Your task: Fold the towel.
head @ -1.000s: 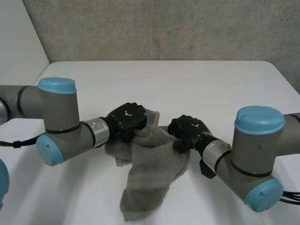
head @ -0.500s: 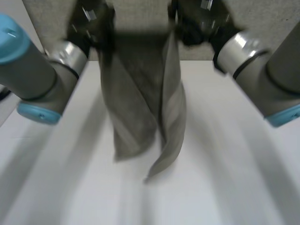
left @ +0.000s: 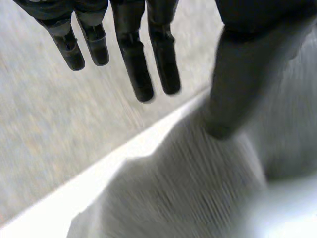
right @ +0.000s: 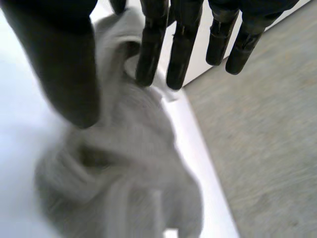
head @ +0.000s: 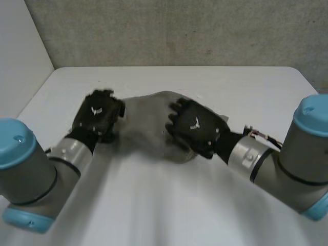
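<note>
Showing the towel as a rumpled grey heap at the middle of the white table, between the two hands, with no flat layer or straight fold line visible; folding is judged barely begun. Left hand beside one end and right hand over the other both hold fingers straight and spread, pinching nothing; the cloth looks soft, thick and limp, its creases rounded.
</note>
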Controlling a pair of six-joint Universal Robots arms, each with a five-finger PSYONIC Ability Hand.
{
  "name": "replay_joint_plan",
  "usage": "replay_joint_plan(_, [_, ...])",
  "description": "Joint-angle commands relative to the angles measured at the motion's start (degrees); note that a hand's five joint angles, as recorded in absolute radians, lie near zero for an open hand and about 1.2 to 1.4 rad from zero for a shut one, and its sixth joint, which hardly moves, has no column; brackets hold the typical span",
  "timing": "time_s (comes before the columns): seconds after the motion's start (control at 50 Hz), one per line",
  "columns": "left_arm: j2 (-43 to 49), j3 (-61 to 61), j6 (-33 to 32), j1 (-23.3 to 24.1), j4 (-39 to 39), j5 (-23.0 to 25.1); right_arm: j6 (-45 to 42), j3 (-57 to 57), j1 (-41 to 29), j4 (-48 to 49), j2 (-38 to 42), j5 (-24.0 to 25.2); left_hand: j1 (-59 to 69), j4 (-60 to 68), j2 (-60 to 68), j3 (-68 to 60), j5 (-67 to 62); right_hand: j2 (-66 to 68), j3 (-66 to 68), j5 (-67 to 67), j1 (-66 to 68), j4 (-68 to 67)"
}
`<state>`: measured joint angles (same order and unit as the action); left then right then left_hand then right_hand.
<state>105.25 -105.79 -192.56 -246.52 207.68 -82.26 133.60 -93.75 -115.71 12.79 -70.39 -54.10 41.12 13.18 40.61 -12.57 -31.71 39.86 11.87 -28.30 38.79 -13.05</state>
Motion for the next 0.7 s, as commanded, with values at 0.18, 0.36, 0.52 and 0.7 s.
replay_joint_plan(0.18, [0.75,2.16,-2.38,-2.38,-4.64,0.34,20.54,0.50,-1.45,-2.68,-4.06,-13.74,-19.13,-3.18,-18.62,2.57,19.73,-29.86,-1.87,28.30,-28.79,3.05])
replay_joint_plan(0.36, [0.83,4.18,-12.12,-2.03,-7.55,1.83,21.70,2.17,-1.45,-2.24,-3.09,-14.19,-20.81,-3.18,-20.30,2.57,21.41,-29.86,-1.87,28.30,-28.79,3.05])
replay_joint_plan(0.52, [4.86,9.18,-23.55,-2.91,-9.91,13.33,20.03,12.27,-2.33,-7.34,7.10,-12.87,-20.98,-3.18,-20.47,2.57,21.58,-29.78,-1.87,28.22,-28.70,3.05])
replay_joint_plan(0.7, [14.02,17.81,-30.16,-4.93,-18.01,17.13,13.09,20.19,-3.65,-14.37,16.68,-11.99,-21.15,-3.18,-20.64,2.57,21.74,-26.07,-1.87,24.52,-25.00,3.05])
